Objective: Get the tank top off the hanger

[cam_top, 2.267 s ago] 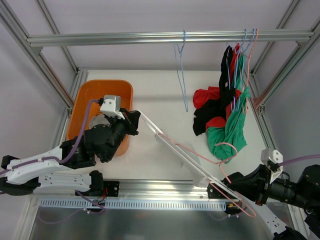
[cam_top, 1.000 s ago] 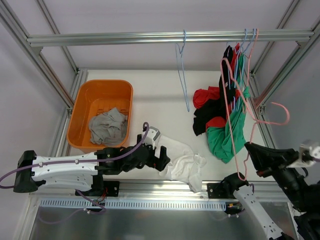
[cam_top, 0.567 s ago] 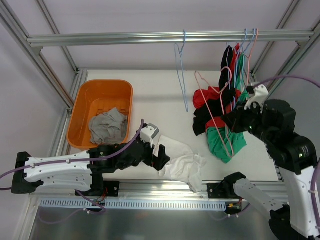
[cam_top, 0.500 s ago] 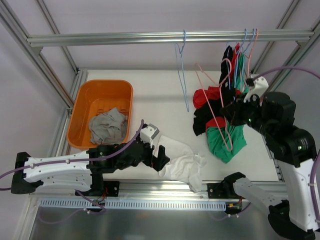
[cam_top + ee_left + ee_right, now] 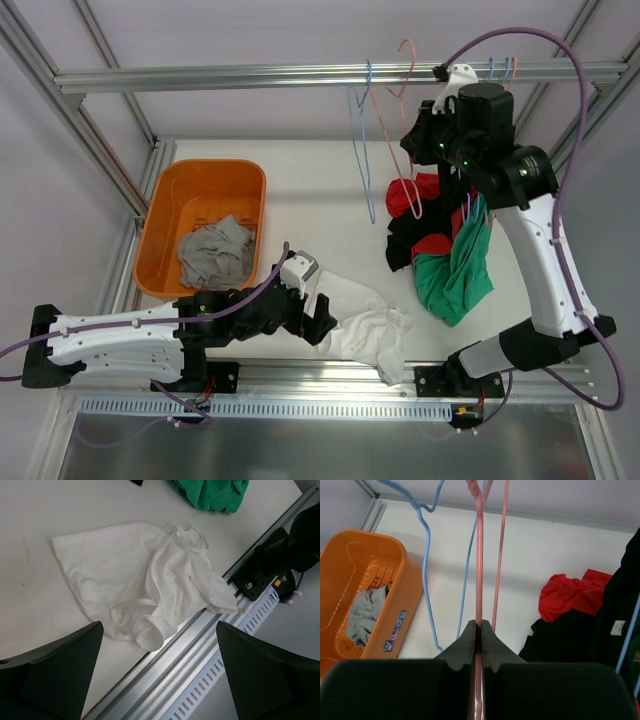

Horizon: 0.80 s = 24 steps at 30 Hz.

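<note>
Left wrist view looks down on the white tank top (image 5: 145, 580). It lies crumpled on the table (image 5: 40, 510), right by the metal rail (image 5: 195, 642) at the near edge, and it is off the pink hanger (image 5: 479, 555). The left gripper (image 5: 159, 627) hangs over it with its fingers wide apart, holding nothing. The right gripper (image 5: 475, 626) is up high by the top bar (image 5: 250, 75), with its fingers pinched tight on the pink hanger's wire. The top looks soft, thin and light, so I think it will flop and sag when lifted. A good spot to grab is the bunched-up lump in the middle or a strap loop (image 5: 197, 549). The flat part may be hard to pinch.
</note>
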Each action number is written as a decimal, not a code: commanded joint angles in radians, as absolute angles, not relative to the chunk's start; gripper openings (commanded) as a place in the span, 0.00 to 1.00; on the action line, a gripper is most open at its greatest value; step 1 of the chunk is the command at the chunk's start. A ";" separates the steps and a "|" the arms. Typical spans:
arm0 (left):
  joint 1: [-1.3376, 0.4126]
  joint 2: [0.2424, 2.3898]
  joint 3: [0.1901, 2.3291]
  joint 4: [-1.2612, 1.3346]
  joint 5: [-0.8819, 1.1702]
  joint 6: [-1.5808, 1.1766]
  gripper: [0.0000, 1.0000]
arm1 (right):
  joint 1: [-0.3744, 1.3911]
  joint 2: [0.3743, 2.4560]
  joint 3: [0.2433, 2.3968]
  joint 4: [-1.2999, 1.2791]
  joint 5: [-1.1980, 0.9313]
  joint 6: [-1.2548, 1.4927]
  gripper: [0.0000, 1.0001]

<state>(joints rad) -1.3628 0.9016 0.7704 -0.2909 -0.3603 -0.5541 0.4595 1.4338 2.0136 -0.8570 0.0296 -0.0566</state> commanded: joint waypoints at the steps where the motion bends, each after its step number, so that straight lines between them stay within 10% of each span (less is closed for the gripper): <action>1: -1.374 0.894 0.773 -0.281 -0.356 -0.554 0.99 | 0.494 1.482 2.072 -0.812 0.092 -0.061 0.00; 11: -1.384 0.933 0.782 -0.278 -0.336 -0.564 0.99 | 0.565 1.424 1.850 -0.707 0.153 -0.020 0.00; 16: -1.405 1.073 0.874 -0.272 -0.342 -0.525 0.99 | 0.565 1.361 1.829 -0.721 0.170 -0.018 0.88; 24: -1.410 1.411 1.034 -0.265 -0.298 -0.511 0.99 | 0.563 1.007 1.631 -0.782 0.203 -0.025 1.00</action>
